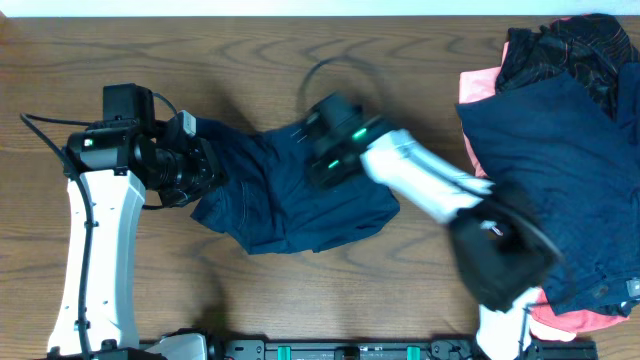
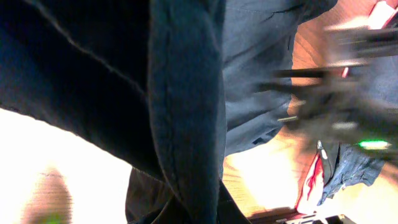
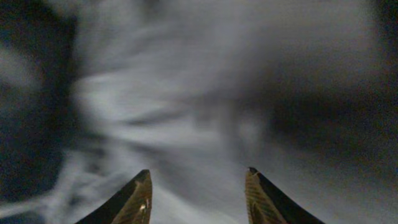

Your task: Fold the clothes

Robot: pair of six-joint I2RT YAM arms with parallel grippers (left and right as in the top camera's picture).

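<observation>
Overhead: one crumpled navy garment (image 1: pixel 290 205) lies mid-worktop (image 1: pixel 300 60). A pile of clothes (image 1: pixel 560 150) at the right edge shows at least three pieces: navy, coral and dark patterned. The left end effector (image 1: pixel 205 168) sits at the garment's left edge, and the blurred right end effector (image 1: pixel 318 150) is over its top.

Left wrist: a navy fold (image 2: pixel 186 93) runs down mid-view, pinched between the fingers at the bottom edge.

Right wrist: two fingertips (image 3: pixel 138 199) stand apart, holding nothing, before smeared cloth (image 3: pixel 186 93).
</observation>
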